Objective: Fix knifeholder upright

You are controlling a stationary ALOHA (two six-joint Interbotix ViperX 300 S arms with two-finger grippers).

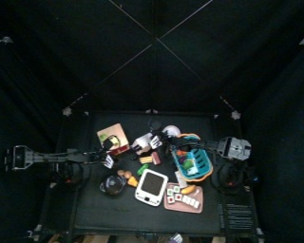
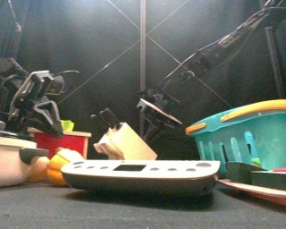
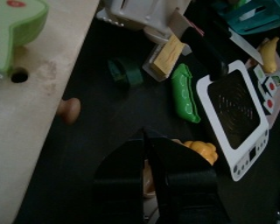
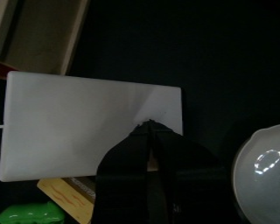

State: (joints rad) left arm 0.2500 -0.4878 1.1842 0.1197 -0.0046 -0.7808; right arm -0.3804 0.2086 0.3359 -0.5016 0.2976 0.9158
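The knifeholder (image 2: pixel 125 142) is a pale block leaning tilted at mid-table, with black knife handles sticking out of its upper end. In the top view it (image 1: pixel 144 144) lies between the tan board and the blue basket. My right gripper (image 2: pixel 159 110) reaches across from the right. In the right wrist view its jaws (image 4: pixel 149 127) are together, with the tips against the block's flat white face (image 4: pixel 73 127). My left gripper (image 1: pixel 109 161) hangs at the left of the table, apart from the block. Its jaws (image 3: pixel 149 144) are together and empty.
A white flat device (image 2: pixel 139 176) lies at the front. The blue basket (image 2: pixel 247 134) stands at the right and a white pot (image 2: pixel 8 161) at the left. A tan board (image 1: pixel 113 138), a green pea pod (image 3: pixel 184 92) and a white bowl (image 4: pixel 265 171) lie near the block.
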